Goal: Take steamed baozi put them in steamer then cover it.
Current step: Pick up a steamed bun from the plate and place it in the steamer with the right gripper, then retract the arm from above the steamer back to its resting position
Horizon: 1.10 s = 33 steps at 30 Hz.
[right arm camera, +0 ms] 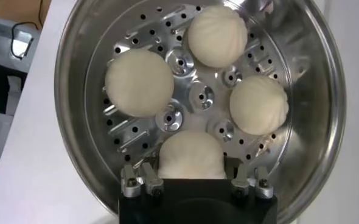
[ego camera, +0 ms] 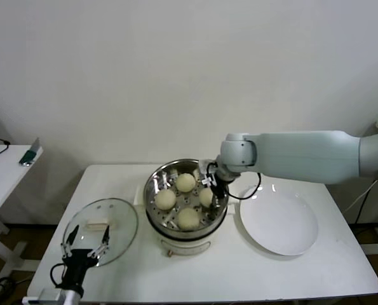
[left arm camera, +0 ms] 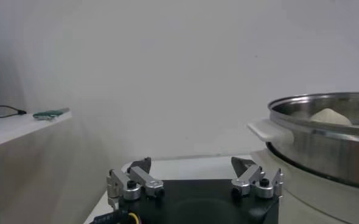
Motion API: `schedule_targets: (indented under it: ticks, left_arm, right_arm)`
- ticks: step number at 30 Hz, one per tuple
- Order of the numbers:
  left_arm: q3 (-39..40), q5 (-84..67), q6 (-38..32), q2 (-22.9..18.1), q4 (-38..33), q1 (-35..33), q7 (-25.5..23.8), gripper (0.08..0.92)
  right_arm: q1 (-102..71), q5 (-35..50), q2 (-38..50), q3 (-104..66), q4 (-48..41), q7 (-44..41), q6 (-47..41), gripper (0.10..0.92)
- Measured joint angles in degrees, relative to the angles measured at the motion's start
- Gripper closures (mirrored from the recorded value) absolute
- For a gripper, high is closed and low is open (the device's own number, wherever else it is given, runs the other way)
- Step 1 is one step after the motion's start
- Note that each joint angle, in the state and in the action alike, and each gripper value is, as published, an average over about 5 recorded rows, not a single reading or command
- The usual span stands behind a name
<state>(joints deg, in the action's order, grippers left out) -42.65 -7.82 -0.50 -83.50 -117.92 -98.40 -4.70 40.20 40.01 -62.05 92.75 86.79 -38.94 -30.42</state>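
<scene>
The steel steamer (ego camera: 152,184) in its white pot base stands mid-table and holds all four baozi. In the right wrist view three lie free (right arm camera: 217,35), (right arm camera: 139,82), (right arm camera: 258,105). My right gripper (ego camera: 213,194) reaches down into the basket, and its fingers (right arm camera: 146,182) are open on both sides of the fourth baozi (right arm camera: 191,155), which rests on the perforated floor. The glass cover (ego camera: 115,216) with its cream handle (ego camera: 100,224) lies flat on the table to the left of the steamer. My left gripper (ego camera: 87,244) is open and empty, over the cover's near edge.
A flat white plate (ego camera: 279,222) lies bare to the right of the steamer. A small white side table (ego camera: 4,171) with a green object stands at the far left. The left wrist view shows the steamer's rim and side handle (left arm camera: 268,129) close on one side.
</scene>
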Motion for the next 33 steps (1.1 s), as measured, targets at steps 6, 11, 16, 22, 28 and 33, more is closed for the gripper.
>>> schedule_targets:
  ticks: [6,11,16,22,28,33]
  left_arm:
    - [0.0,-0.1,0.0,0.0,-0.2,0.0,0.0,0.177]
    - [-0.2,-0.1,0.0,0.0,-0.6,-0.1,-0.1,0.177]
    - [-0.2,-0.2,0.2,0.0,-0.9,-0.3,0.0,0.177]
    - [0.0,-1.2,0.6,0.1,-1.8,-0.7,0.7,0.177]
    - [0.1,-1.7,0.6,0.7,-2.2,-1.0,1.7,0.177]
    - [0.1,-1.6,0.0,1.2,-1.8,-0.7,2.5,0.177]
  right_arm:
    - [-0.3,-0.6,-0.3,0.0,-0.1,-0.2,0.4,0.208]
    - [0.2,-0.5,0.1,-0.2,0.2,-1.0,1.4,0.203]
    - [2.0,1.0,1.1,-1.3,0.5,-2.2,2.9,0.202]
    - [3.3,4.9,4.1,-5.5,1.3,-2.0,3.0,0.203]
    - [-1.8,8.2,9.3,-16.6,2.3,5.8,2.0,0.203]
    - [-11.1,9.8,14.6,-29.7,3.4,16.7,3.2,0.203]
